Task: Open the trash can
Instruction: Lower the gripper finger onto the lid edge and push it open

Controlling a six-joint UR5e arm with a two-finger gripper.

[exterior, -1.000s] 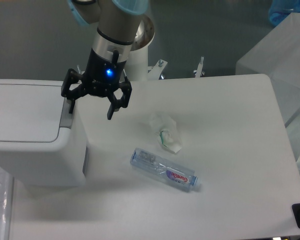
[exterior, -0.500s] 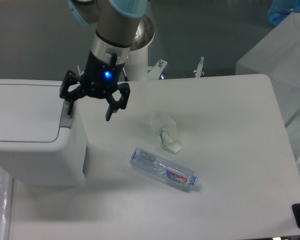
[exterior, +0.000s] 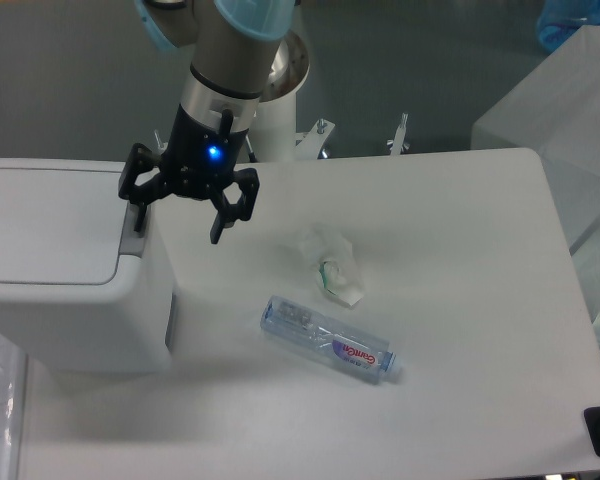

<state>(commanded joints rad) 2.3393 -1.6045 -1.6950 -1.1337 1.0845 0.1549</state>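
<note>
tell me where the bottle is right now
The bottle lies on its side on the table, low in the frame near the middle, just below the crumpled wrapper and right of the trash can.

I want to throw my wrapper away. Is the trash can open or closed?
Closed. The trash can has its flat lid lying down level on top.

Even, cool overhead light, soft shadows beside trash can (exterior: 60, 270) & bottle (exterior: 328, 340); pic slightly soft.
</note>
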